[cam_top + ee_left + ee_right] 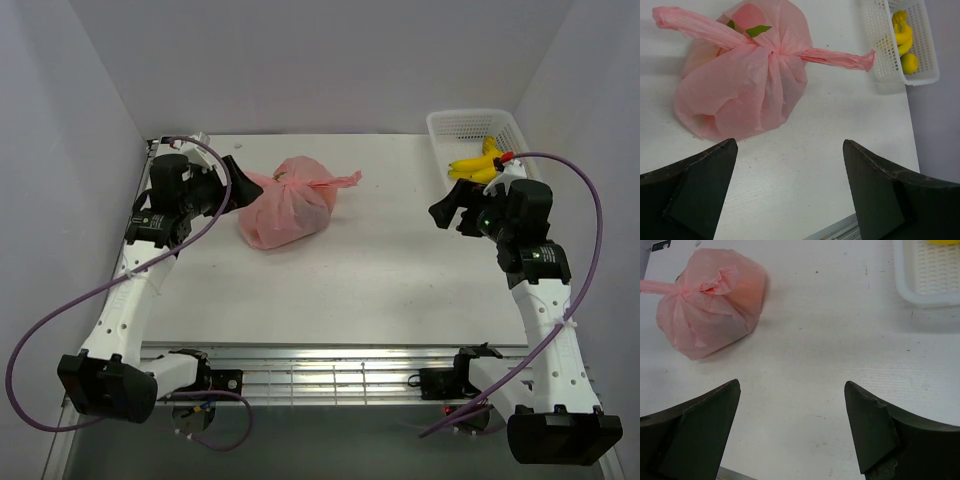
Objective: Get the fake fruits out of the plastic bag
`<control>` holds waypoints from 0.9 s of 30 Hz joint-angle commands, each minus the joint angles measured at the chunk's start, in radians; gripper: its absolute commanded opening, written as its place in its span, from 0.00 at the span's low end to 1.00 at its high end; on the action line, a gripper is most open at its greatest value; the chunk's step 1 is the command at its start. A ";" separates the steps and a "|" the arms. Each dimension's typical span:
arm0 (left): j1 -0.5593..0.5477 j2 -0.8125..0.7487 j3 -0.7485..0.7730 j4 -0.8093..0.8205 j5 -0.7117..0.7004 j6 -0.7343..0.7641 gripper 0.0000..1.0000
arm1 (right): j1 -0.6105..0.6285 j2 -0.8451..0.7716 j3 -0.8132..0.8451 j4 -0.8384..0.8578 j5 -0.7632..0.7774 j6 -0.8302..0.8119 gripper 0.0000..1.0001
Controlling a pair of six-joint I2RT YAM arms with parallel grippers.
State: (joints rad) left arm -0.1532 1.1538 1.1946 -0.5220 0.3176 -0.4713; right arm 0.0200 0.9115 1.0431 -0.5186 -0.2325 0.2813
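Left of centre in the upper top view, the plastic bag (pixel 288 203) lies knotted shut, the fake fruits (pixel 746 16) inside. We should pinch one handle tail (pixel 840 58) and ease the knot (pixel 771 46) loose without tearing. Our left gripper (pixel 236 183) gapes empty just beside the bag; the right gripper (pixel 447 210) gapes empty, well apart.

White arm links (pixel 122 300), black joints (pixel 105 387), looping purple cables (pixel 601 235).

On table (pixel 380 290): plastic bag (pixel 290 205) at 11 o'clock of centre; basket (pixel 462 127) at 2 o'clock corner, well apart; banana bunch (pixel 478 165) inside basket
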 commanded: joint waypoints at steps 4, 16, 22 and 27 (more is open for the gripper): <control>-0.043 0.070 0.079 0.040 -0.026 0.023 0.98 | -0.002 -0.010 0.041 0.106 -0.057 -0.007 0.90; -0.186 0.484 0.328 -0.018 -0.265 0.258 0.98 | -0.003 0.041 0.046 0.193 -0.168 -0.051 0.90; -0.232 0.650 0.433 -0.049 -0.405 0.309 0.98 | -0.003 0.043 0.037 0.186 -0.137 -0.065 0.90; -0.238 0.747 0.457 -0.061 -0.443 0.323 0.97 | -0.003 0.029 0.023 0.198 -0.128 -0.074 0.90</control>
State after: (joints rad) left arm -0.3889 1.9034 1.6051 -0.5610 -0.0639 -0.1806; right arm 0.0200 0.9619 1.0492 -0.3763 -0.3660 0.2272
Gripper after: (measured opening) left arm 0.974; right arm 0.901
